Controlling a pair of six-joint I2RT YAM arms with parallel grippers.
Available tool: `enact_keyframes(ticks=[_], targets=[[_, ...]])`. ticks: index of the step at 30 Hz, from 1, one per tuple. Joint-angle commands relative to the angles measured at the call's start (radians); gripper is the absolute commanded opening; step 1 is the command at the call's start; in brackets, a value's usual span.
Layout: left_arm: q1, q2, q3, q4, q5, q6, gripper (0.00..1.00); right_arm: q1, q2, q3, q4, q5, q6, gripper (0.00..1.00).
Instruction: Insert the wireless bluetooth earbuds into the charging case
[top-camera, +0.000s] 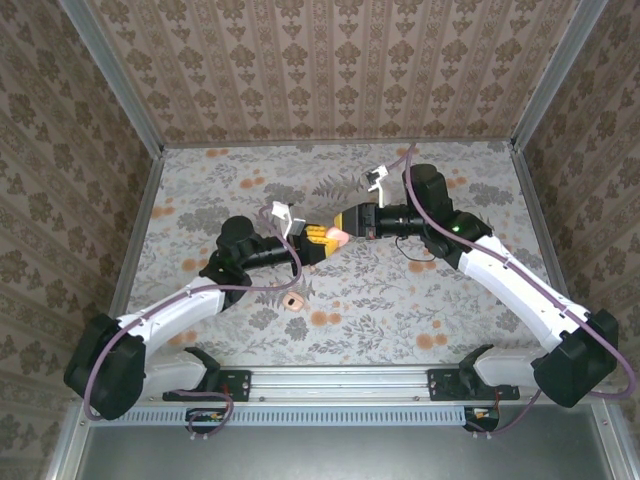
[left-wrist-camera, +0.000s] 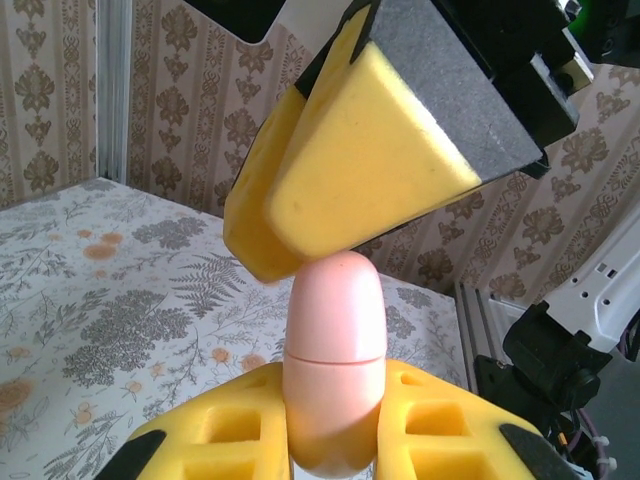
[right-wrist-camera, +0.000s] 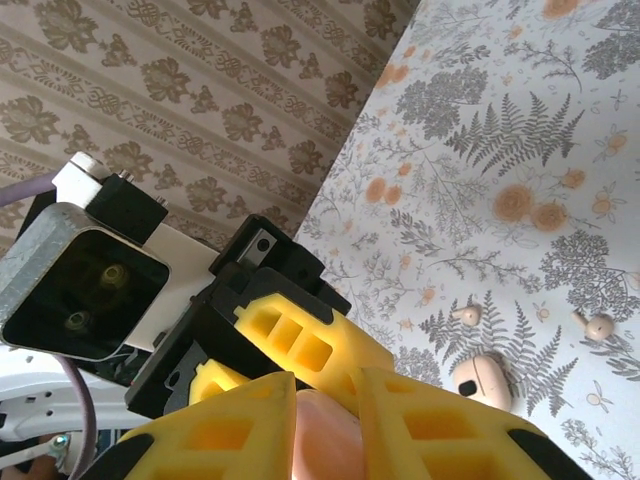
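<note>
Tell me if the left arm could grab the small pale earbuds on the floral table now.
Probably not yet. The left gripper is shut on the smooth pink plastic capsule, which the right gripper is close against. The earbuds lie in the open, so it must let go first.

The pink capsule (left-wrist-camera: 335, 350) is hidden at its lower end between the pads of the left gripper (left-wrist-camera: 335, 405) and cut off by the bottom edge. The right gripper (left-wrist-camera: 300, 240) is behind its top. The pale piece (top-camera: 293, 300) on the near table (top-camera: 200, 200) is the charging case.
</note>
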Motion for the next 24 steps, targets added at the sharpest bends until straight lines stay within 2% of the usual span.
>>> enact_keyframes(ticks=[1, 6, 12, 18, 24], targets=[[0.028, 0.006, 0.029, 0.033, -0.072, -0.034, 0.0, 0.026, -0.02, 0.023, -0.089, 0.018, -0.038, 0.27], [0.052, 0.027, 0.053, -0.051, -0.106, -0.067, 0.0, 0.014, -0.113, 0.01, -0.126, 0.203, -0.086, 0.4], [0.074, 0.115, 0.113, -0.192, -0.14, -0.065, 0.0, -0.026, -0.159, -0.048, -0.164, 0.401, -0.083, 0.45], [0.074, 0.308, 0.224, -0.424, -0.247, -0.033, 0.0, -0.05, -0.143, -0.09, -0.201, 0.46, -0.085, 0.48], [0.071, 0.532, 0.29, -0.426, -0.28, -0.139, 0.01, -0.082, -0.13, -0.129, -0.21, 0.46, -0.099, 0.48]])
